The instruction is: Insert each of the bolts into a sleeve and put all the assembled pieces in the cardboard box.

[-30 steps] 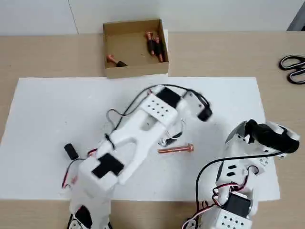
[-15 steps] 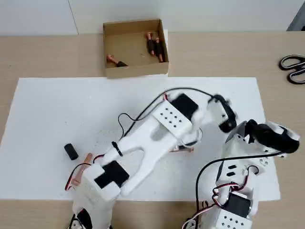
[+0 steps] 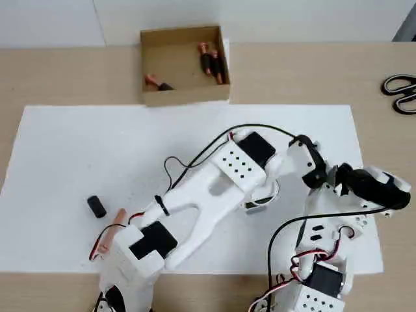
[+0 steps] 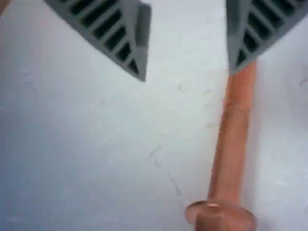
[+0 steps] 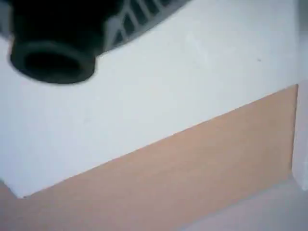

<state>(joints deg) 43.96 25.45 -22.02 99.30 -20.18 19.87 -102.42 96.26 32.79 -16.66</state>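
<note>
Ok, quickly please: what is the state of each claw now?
Left claw: open, holding nothing; the bolt lies on the paper by one finger.
Right claw: closed, holding a black sleeve.

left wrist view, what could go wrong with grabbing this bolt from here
1. The bolt lies under one fingertip of the open left gripper, not centred. Closing could roll it across the paper instead of gripping it.
2. In the high view the left arm sits close to the right gripper, which holds a black sleeve. The two could bump and the sleeve could shift.
</note>
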